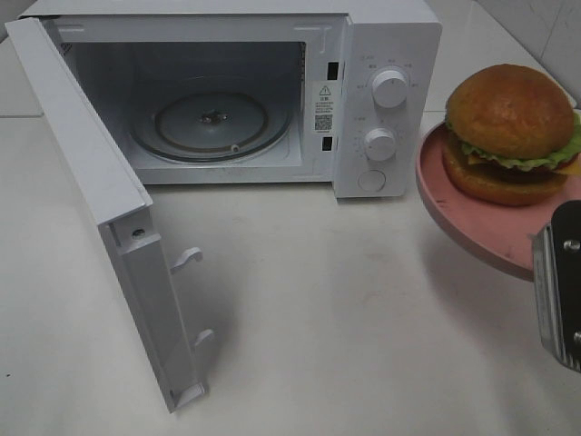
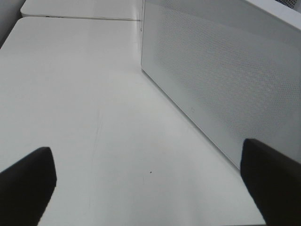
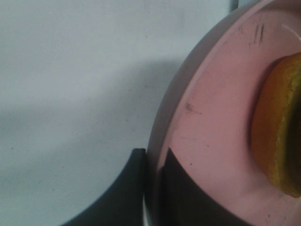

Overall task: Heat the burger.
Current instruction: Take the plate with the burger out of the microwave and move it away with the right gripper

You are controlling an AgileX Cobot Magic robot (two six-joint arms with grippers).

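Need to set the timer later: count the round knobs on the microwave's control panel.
2. The upper knob sits near the top of the panel; the lower knob is directly beneath it. Under those is a flat round button, not a knob. None appear hidden.

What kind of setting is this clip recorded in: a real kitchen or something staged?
Probably a staged kitchen-style test bench rather than a home kitchen. A white microwave stands with its door swung open on a bare white table, and a burger sits on a pink plate beside it.

A warning triangle and a QR code stand on a sticker (image 1: 324,106) on the microwave (image 1: 386,54); its print and the dial markings are too small to read.
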